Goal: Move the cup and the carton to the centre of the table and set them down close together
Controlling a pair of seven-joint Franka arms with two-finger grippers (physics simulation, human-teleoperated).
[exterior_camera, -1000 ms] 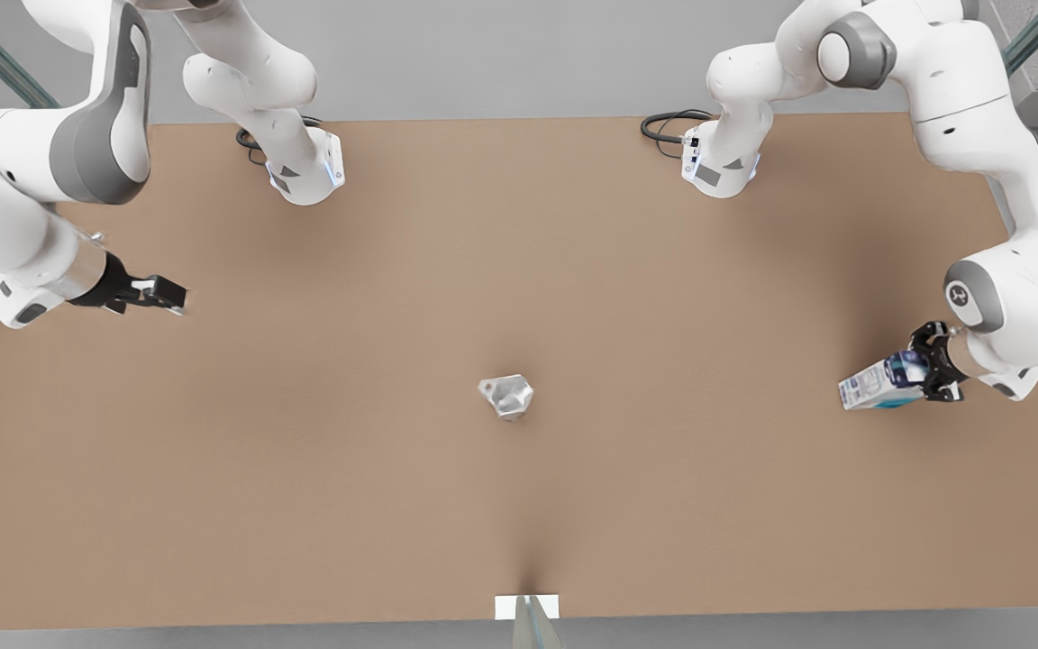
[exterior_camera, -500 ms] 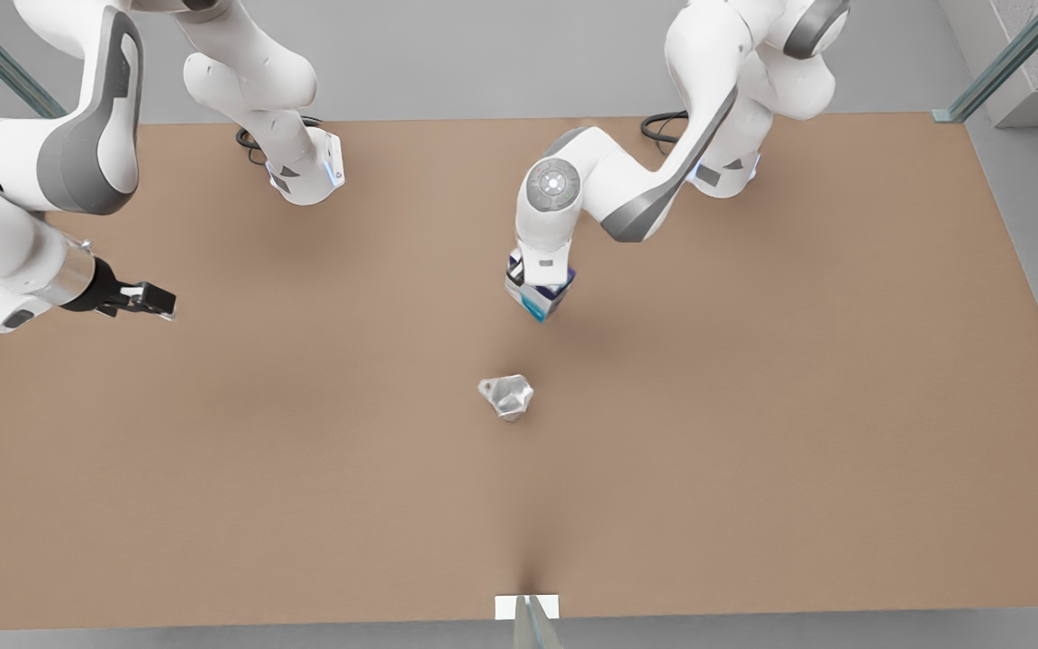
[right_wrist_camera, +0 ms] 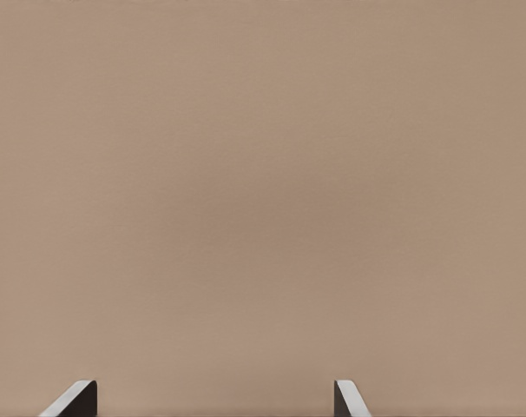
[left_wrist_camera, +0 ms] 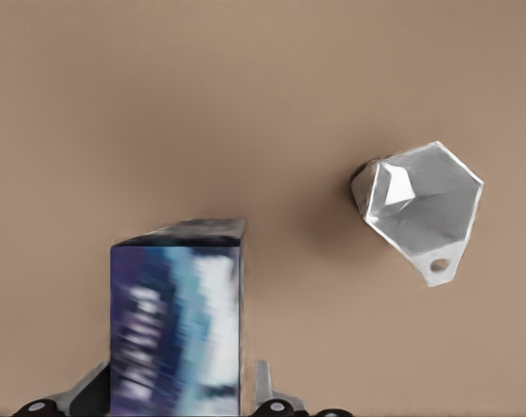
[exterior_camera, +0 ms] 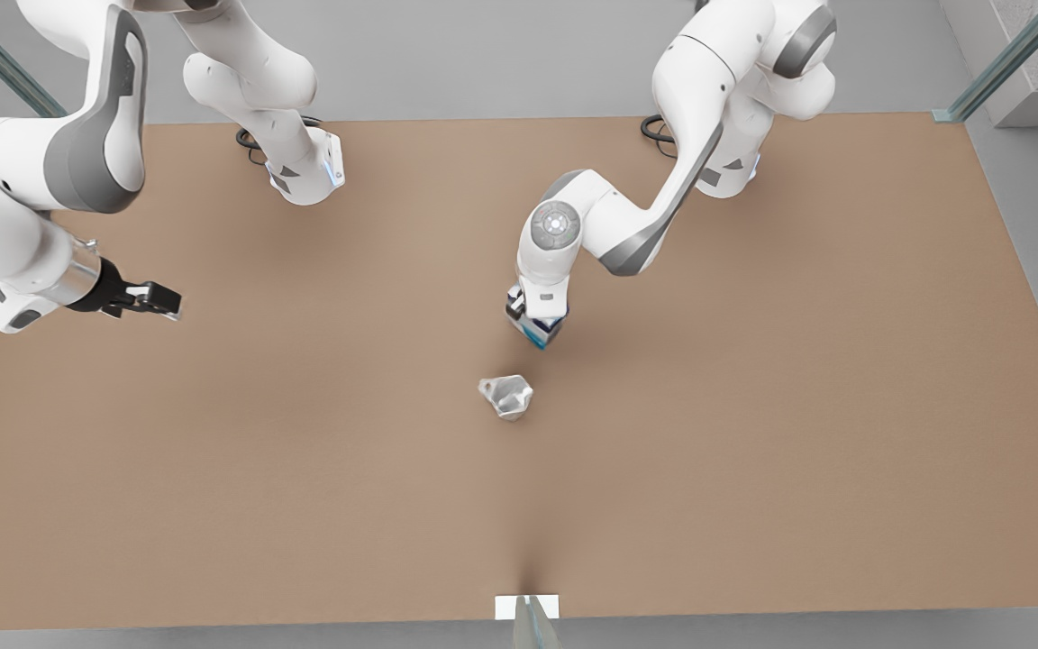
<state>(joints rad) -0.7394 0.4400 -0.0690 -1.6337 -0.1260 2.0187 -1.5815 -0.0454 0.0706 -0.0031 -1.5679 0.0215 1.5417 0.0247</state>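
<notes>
Holding the carton (exterior_camera: 538, 328) between its fingers, the left gripper (exterior_camera: 534, 317) hangs over the middle of the table (exterior_camera: 753, 433), just beyond the cup (exterior_camera: 506, 397) on the side toward the arm bases. The carton, with its dark blue-purple panel and light blue edge, points down at the brown top, and I cannot tell whether its lower end touches the surface. In the left wrist view the carton (left_wrist_camera: 176, 317) sits clamped in the left gripper (left_wrist_camera: 176, 401), with the cup (left_wrist_camera: 419, 207) close beside it but clearly apart, bare tabletop (left_wrist_camera: 246, 104) between them. The cup rests on the table, a small pale faceted thing with its angular rim open to the camera and its little tab handle, with a hole through it, pointing away from the carton. The right gripper (exterior_camera: 151, 299) waits far from the cup, over the tabletop near its edge at the front view's left, carrying nothing. In the right wrist view its two dark fingertips (right_wrist_camera: 74, 400) stand spread wide apart above plain brown tabletop (right_wrist_camera: 263, 174).
</notes>
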